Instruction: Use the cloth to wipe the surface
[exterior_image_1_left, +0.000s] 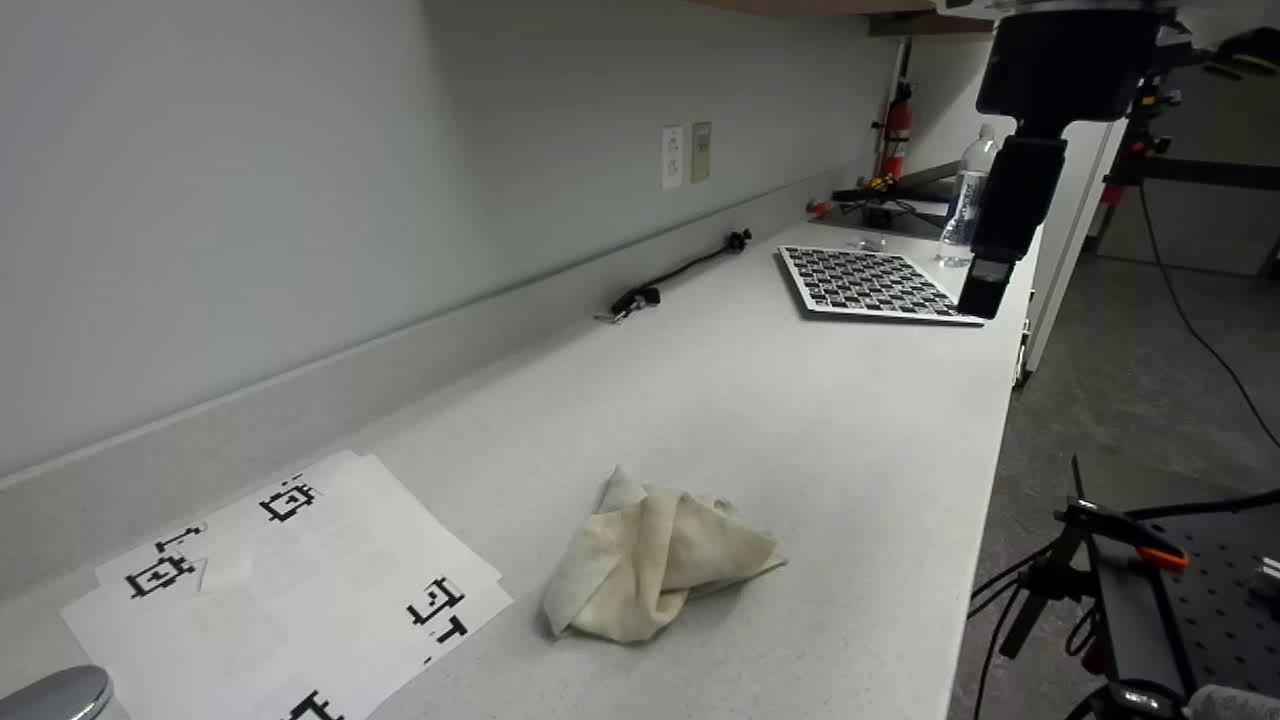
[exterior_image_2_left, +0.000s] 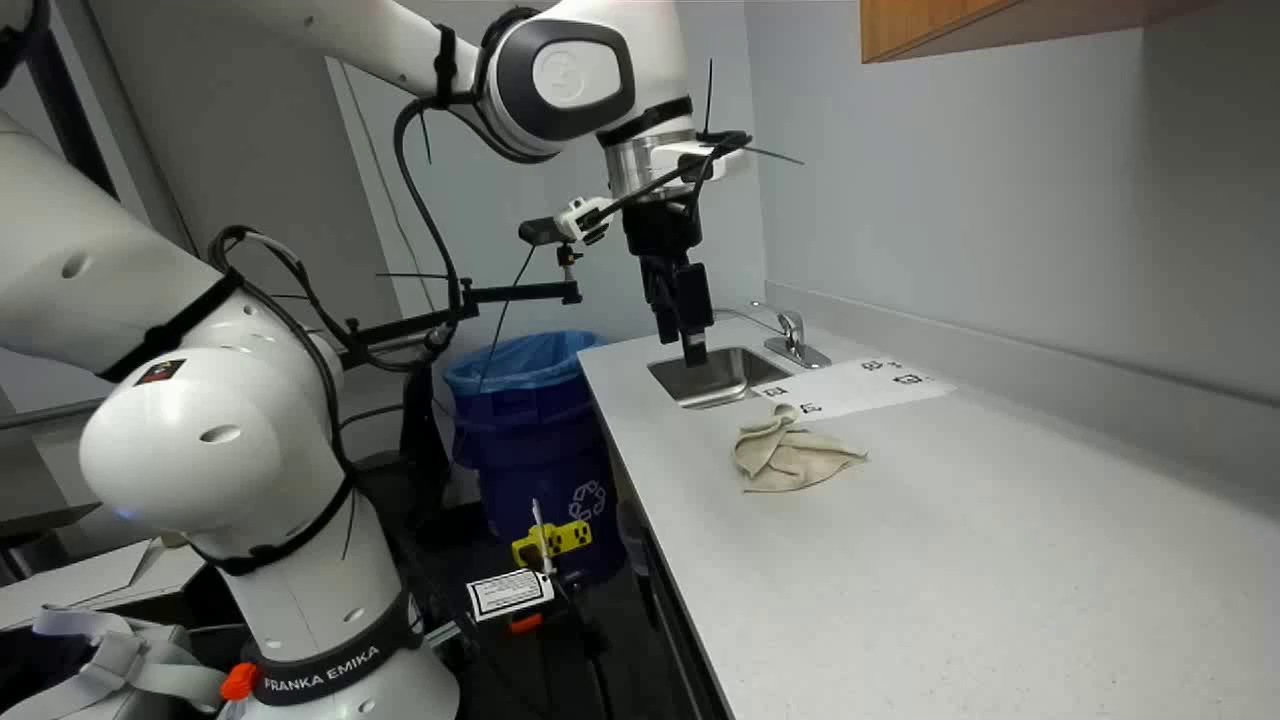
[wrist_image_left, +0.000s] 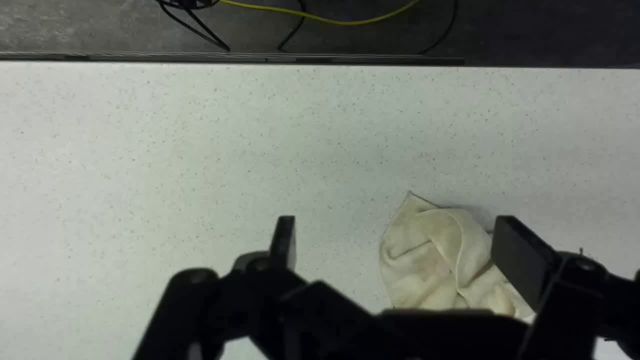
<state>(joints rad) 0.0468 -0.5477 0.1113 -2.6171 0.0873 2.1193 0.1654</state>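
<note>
A crumpled beige cloth (exterior_image_1_left: 660, 560) lies on the light speckled counter (exterior_image_1_left: 800, 400). The cloth also shows in an exterior view (exterior_image_2_left: 795, 458) and in the wrist view (wrist_image_left: 440, 255), where the gripper body hides its lower part. My black gripper (wrist_image_left: 395, 245) is open, with its fingers wide apart and nothing between them. In the wrist view the cloth appears below, toward the right finger. In both exterior views the gripper (exterior_image_1_left: 985, 290) hangs above the counter and apart from the cloth; it points downward (exterior_image_2_left: 680, 348).
White sheets with black markers (exterior_image_1_left: 300, 580) lie beside the cloth, along the wall. A sink (exterior_image_2_left: 738, 362) and faucet (exterior_image_2_left: 795, 340) are at one end. A checkered board (exterior_image_1_left: 870, 283), a bottle (exterior_image_1_left: 962, 215) and a cable (exterior_image_1_left: 690, 268) are at the other. A cabinet (exterior_image_2_left: 930, 25) hangs overhead.
</note>
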